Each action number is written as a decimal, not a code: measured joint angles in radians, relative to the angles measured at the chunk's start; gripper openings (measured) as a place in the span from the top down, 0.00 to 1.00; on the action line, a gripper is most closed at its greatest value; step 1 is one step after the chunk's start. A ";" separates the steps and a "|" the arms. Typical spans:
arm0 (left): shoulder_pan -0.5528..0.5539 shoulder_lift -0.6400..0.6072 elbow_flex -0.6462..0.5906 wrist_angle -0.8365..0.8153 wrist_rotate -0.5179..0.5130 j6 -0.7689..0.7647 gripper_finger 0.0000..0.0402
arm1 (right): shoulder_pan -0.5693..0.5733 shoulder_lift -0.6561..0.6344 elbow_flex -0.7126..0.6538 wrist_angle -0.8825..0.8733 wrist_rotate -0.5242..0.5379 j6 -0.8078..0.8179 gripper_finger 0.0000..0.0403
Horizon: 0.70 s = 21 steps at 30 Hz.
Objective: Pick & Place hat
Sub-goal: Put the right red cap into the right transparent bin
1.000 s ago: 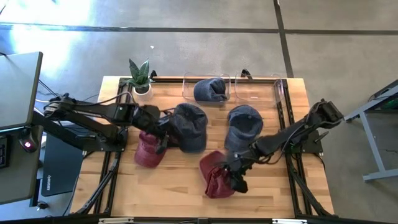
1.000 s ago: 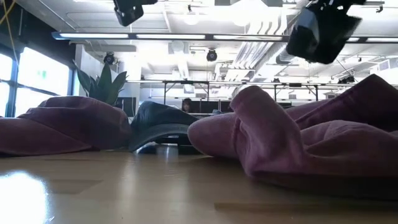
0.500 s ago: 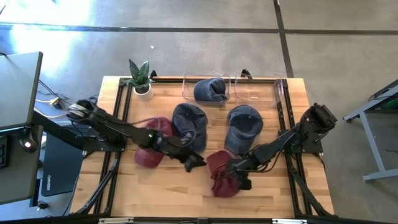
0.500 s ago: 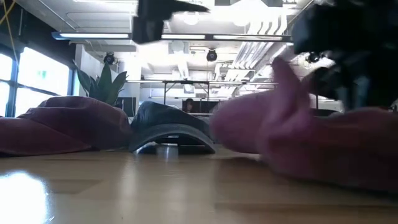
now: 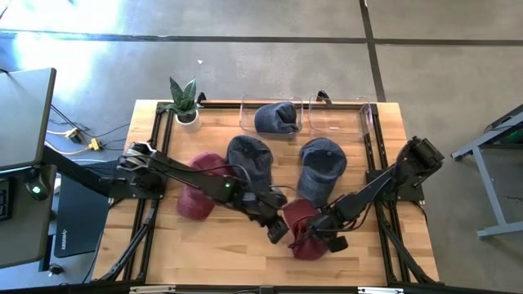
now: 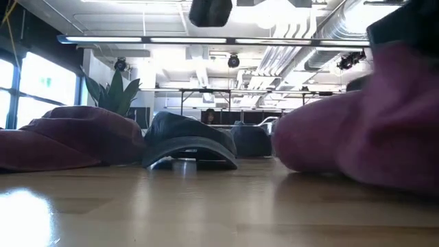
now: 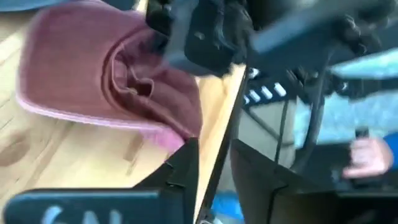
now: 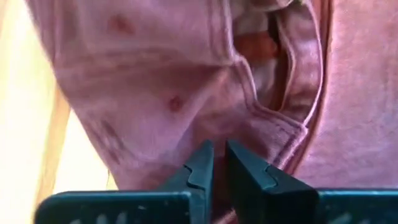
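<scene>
Pinching the red hat (image 5: 304, 233), the right hand (image 5: 315, 238) – left hand (image 5: 278, 231) narrow beside – grey hats (image 5: 248, 163) behind

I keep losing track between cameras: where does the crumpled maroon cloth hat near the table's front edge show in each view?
High view: crumpled maroon cloth hat, front centre, between both claws.
Low view: large, far right.
Left wrist view: upper left.
Right wrist view: fills the picture, right claw pinching its fabric.
Shared landmark: the wooden tabletop.
</scene>
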 joint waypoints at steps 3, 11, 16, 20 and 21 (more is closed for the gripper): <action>0.000 0.033 0.074 -0.071 0.037 0.038 0.85 | 0.010 -0.065 -0.087 0.069 0.010 0.027 0.86; 0.000 0.038 0.088 -0.110 0.044 0.053 0.99 | 0.009 -0.401 -0.312 0.327 0.062 0.319 0.85; 0.001 0.043 0.088 -0.045 0.065 0.117 0.99 | 0.011 -0.551 -0.323 0.240 0.065 0.476 0.88; 0.028 0.126 0.084 0.017 0.085 0.163 1.00 | 0.012 -0.664 -0.323 0.240 0.054 0.618 0.91; 0.040 0.143 0.081 0.013 0.082 0.165 1.00 | 0.012 -0.684 -0.323 0.251 0.056 0.656 0.92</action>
